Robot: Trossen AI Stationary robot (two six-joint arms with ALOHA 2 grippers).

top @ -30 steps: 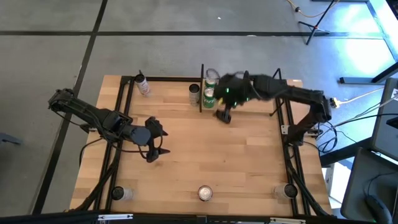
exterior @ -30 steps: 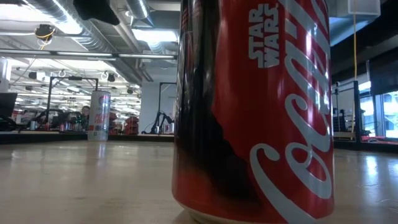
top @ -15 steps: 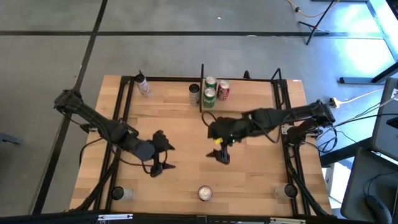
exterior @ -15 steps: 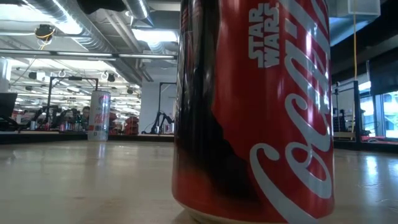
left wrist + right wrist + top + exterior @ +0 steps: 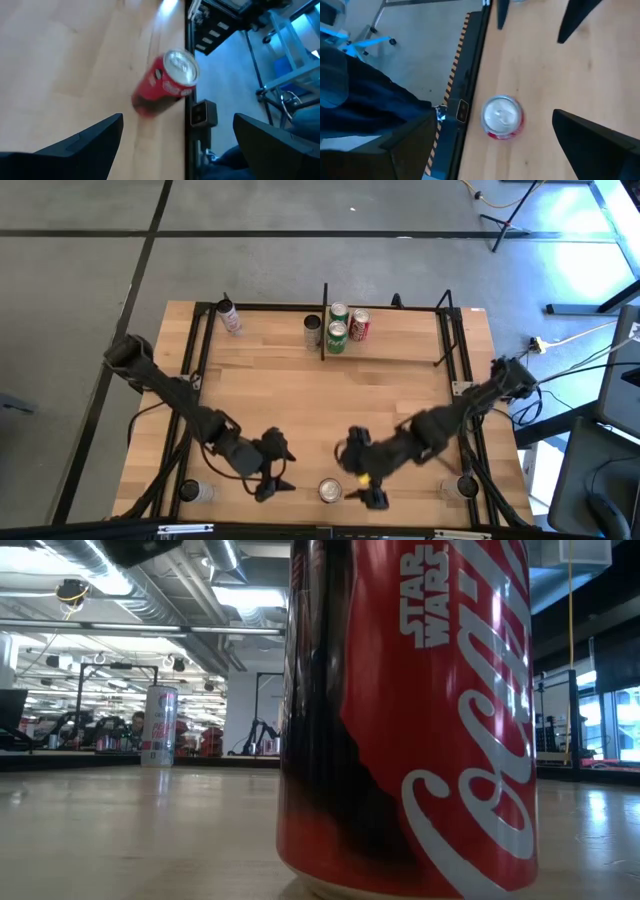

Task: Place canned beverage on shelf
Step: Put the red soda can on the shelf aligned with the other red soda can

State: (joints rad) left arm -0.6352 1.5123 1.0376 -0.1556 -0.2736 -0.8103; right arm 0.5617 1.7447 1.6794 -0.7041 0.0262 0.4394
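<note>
Two dark grippers flank one upright red aluminium cola can [image 5: 329, 491] at the table's near edge: the right gripper [image 5: 372, 492] and left gripper [image 5: 272, 481], both wide open and empty. This looks like the approach step; next, one gripper must close around the can (silver top, white script). The black-rod shelf [image 5: 384, 350] stands well apart, holding three cans.

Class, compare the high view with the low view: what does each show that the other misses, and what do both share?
Only the high view shows both arms: left gripper and right gripper, each open, flanking the red can, plus three cans on the shelf.

Only the low view shows the can's Coca-Cola Star Wars lettering and the room behind.

Both show that red can standing upright on the table.
</note>
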